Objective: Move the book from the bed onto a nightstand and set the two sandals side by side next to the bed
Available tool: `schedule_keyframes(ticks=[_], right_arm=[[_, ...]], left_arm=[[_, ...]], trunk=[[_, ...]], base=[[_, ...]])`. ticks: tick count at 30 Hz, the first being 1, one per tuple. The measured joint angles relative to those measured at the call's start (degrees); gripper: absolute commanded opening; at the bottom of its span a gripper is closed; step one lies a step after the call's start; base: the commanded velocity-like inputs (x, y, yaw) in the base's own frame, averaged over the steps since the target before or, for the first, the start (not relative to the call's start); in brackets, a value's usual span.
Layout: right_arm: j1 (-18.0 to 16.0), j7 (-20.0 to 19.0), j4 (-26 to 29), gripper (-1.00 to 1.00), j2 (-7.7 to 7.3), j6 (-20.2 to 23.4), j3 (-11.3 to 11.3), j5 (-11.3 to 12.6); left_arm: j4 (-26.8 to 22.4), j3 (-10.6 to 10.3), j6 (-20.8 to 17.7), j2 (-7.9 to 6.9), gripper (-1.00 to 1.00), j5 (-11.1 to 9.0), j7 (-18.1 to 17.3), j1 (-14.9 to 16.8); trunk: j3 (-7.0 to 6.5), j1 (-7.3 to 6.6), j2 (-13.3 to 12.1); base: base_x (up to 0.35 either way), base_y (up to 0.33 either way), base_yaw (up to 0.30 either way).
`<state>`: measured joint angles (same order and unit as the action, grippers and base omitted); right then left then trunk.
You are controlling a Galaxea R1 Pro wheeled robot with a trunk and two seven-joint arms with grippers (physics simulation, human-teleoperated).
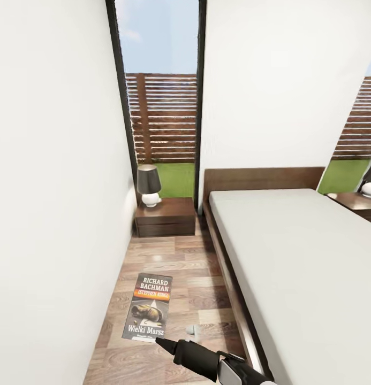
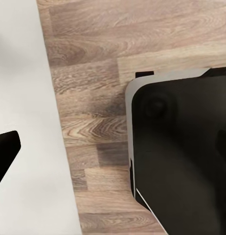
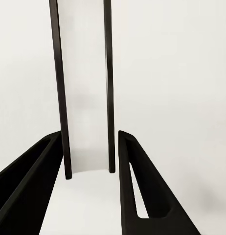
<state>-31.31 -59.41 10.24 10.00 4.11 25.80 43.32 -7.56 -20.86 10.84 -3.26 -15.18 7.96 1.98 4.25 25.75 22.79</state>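
- The book [image 1: 148,307] was held in the air by the right gripper, in front of the strip of plank floor between the white wall [image 1: 57,214] and the bed [image 1: 292,256], cover up.
- Its long axis ran roughly along that strip, toward the nightstand [image 1: 166,216] and the window [image 1: 163,96]; the title "Richard Bachman" sat at the far end and "Wielki Marsz" at the near end, so the lettering read upright from the head view.
- The book leaned slightly off the line of the planks, its far end nearer the bed side, its near left corner close to the wall.
- The strip was narrow: wall on one side, the bed's dark frame edge on the other, the nightstand closing its far end with a lamp [image 1: 149,184] on top.
- Bare floor showed between the book and the nightstand, and a lesser gap between the book and the bed frame.
- A small pale object [image 1: 191,330] sat on the floor, in view just beside the book's near right corner; what it was could not be told.
- The mattress top was plain and flat; a second nightstand [image 1: 359,203] stood past the bed's far side.
- The right gripper [image 3: 88,181] had its fingers apart with the book between them, seen edge-on, white pages between dark covers.
- One dark finger [image 1: 169,346] reached in at the bottom of the head view, its tip at the book's near edge.
- The left gripper's fingers could not be judged; its wrist view gave floor, a white surface and a dark robot body [image 2: 184,152].
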Motion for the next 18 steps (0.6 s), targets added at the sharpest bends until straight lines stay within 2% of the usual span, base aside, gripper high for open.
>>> schedule_keyframes(ticks=[10,18], right_arm=[[0.0,0.0,0.0,-1.0,0.0,0.0,0.0,0.0],[0.0,0.0,0.0,-1.0,0.0,0.0,0.0,0.0]], left_arm=[[0.0,0.0,0.0,0.02,1.0,0.1,0.0,0.0],[0.0,0.0,-0.1,0.03,1.0,0.1,0.0,0.0]], trunk=[[0.08,-0.01,0.0],[0.1,-0.02,0.0]], base=[[0.074,0.0,0.036],[0.217,0.0,0.006]])
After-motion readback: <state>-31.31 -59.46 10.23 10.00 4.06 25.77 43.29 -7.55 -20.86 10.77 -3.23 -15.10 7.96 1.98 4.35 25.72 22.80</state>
